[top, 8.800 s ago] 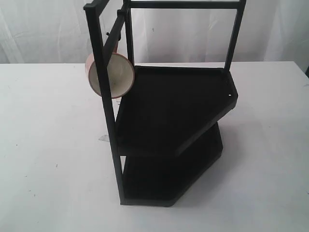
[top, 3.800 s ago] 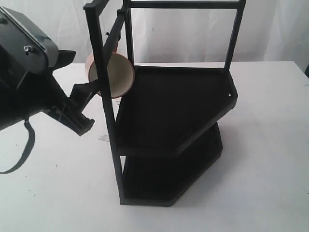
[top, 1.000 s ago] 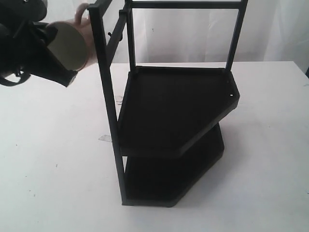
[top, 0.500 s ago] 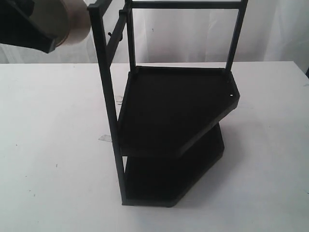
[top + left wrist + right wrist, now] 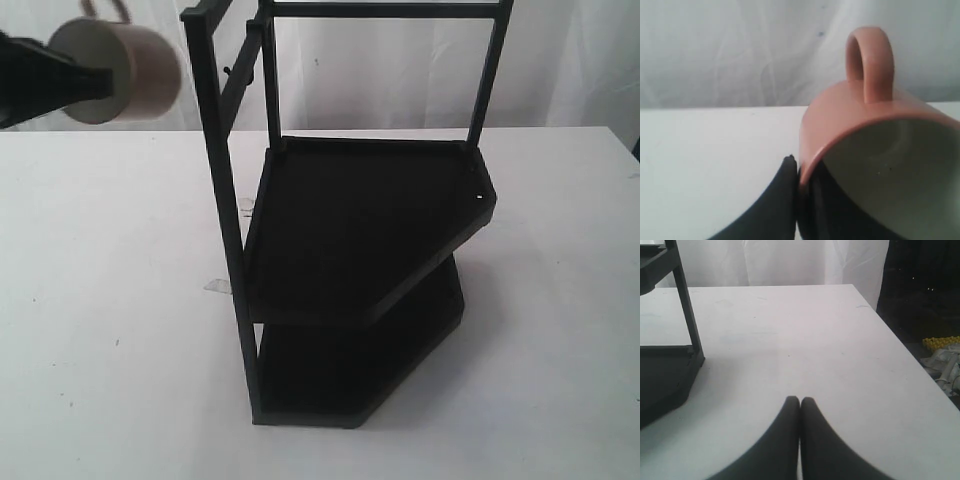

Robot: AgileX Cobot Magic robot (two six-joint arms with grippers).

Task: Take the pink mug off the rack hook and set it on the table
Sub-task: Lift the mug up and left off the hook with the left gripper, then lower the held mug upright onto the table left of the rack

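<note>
The pink mug (image 5: 118, 70) hangs in the air at the upper left, off the rack and high above the table (image 5: 100, 300). It lies on its side with the handle up and the cream inside facing the camera. My left gripper (image 5: 88, 82) is shut on its rim. In the left wrist view one finger (image 5: 784, 200) presses the mug (image 5: 860, 110) from outside and the other sits inside it. The rack hook (image 5: 230, 71) on the black rack (image 5: 360, 230) is bare. My right gripper (image 5: 800, 401) is shut on nothing, low over the table (image 5: 790, 330).
The rack's tall front post (image 5: 222, 200) stands just right of the mug. The rack's base (image 5: 665, 375) is near the right gripper. The table edge (image 5: 910, 365) drops off to a dark floor with clutter beyond it.
The left gripper has carried the mug off the hook and away to the left of the rack. Over the last half second the mug came down a little and its handle now points up.
</note>
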